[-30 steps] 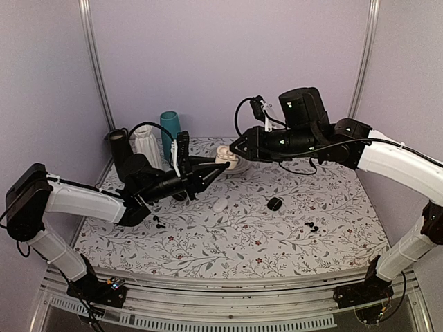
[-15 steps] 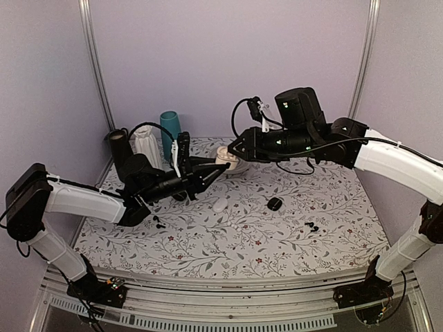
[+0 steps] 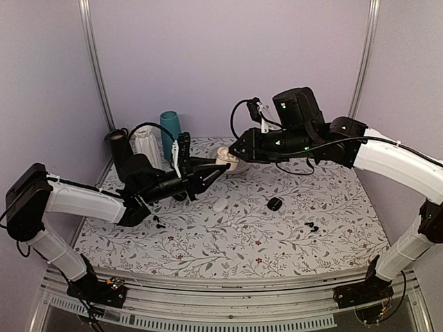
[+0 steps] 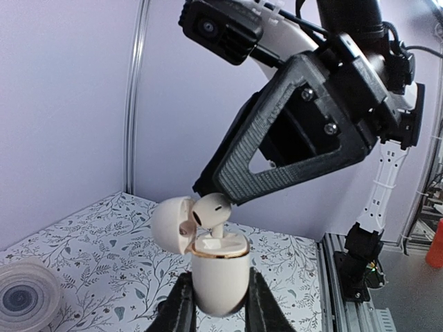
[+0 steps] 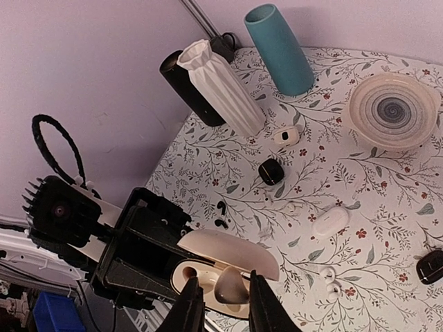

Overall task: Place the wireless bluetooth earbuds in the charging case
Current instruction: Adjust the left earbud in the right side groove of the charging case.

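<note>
Holding the charging case (image 4: 220,277) in the air is the job of the left gripper (image 4: 220,308), and its two fingers are clamped on the case body, with the lid (image 4: 169,225) swung open to the left. You should keep this arm quiet, so the gold rim stays level and facing up. Just above the rim is the white earbud (image 4: 210,209): its stem already points into the well, but its head is tilted and not seated. On the right, the right gripper (image 5: 221,304) has its fingers part open around this earbud, close over the open case. I judge that you should press slowly along the line of the well, straighten the stem first, and open the fingers wider only when the earbud sits flat; a sideways push can turn the case in the left fingers. Compared with one second ago, the top view shows that the right arm's wrist has shifted a little to the left, toward the case, while the left arm and the case stay where they were.
</note>
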Motion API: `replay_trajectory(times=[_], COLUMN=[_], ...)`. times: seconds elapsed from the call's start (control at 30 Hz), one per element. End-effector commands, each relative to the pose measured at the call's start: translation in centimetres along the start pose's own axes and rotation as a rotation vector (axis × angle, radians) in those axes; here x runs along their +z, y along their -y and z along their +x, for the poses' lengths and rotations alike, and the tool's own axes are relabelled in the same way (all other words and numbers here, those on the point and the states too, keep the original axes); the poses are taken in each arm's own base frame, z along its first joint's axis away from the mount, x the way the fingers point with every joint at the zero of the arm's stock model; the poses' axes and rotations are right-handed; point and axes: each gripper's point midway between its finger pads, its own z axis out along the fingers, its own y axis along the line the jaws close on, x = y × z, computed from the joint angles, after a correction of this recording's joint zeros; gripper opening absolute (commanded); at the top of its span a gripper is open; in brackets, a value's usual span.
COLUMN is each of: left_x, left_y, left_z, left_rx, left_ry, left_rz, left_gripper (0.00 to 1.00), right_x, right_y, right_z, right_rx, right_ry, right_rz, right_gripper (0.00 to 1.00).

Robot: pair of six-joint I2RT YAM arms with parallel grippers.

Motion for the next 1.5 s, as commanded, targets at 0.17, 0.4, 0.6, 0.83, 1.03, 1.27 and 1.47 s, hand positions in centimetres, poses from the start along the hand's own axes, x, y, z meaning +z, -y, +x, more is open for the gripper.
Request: replay_trajectory(times=[0.17, 0.4, 0.6, 0.83, 1.03, 1.27, 1.47], left_x=[0.1, 0.0, -0.3, -0.4, -0.4, -0.7, -0.9], left_y=[0.6, 0.6, 0.9, 0.9, 1.0, 1.1, 1.5], left_z=[-1.5, -1.6, -2.0, -2.5, -2.6, -2.9, -3.3], left_rx=[0.037, 0.051, 0.092, 0.134, 0.156, 0.171, 0.177], left_ry=[0.041, 0.048, 0.076, 0.096, 0.102, 0.115, 0.125], left_rz=[0.006, 0.006, 0.009, 0.007, 0.009, 0.032, 0.07], left_gripper=[0.0, 0.0, 0.0, 0.0, 0.0, 0.0, 0.0], right_x=[0.0, -0.2, 0.0, -0.4, -1.8, -3.4, -3.5], right_y=[-0.2, 0.2, 0.0, -0.4, -1.0, -1.2, -1.2], right_z=[-0.1, 0.0, 0.5, 0.3, -0.5, -1.2, -1.4], right_rx=[-0.015, -0.014, -0.015, -0.016, -0.026, -0.046, -0.055], right_ry=[0.002, 0.001, -0.014, -0.008, 0.036, 0.079, 0.09], right_rz=[0.027, 0.044, 0.038, 0.025, -0.011, -0.024, -0.024], right_gripper=[0.21, 0.2, 0.15, 0.15, 0.25, 0.29, 0.29])
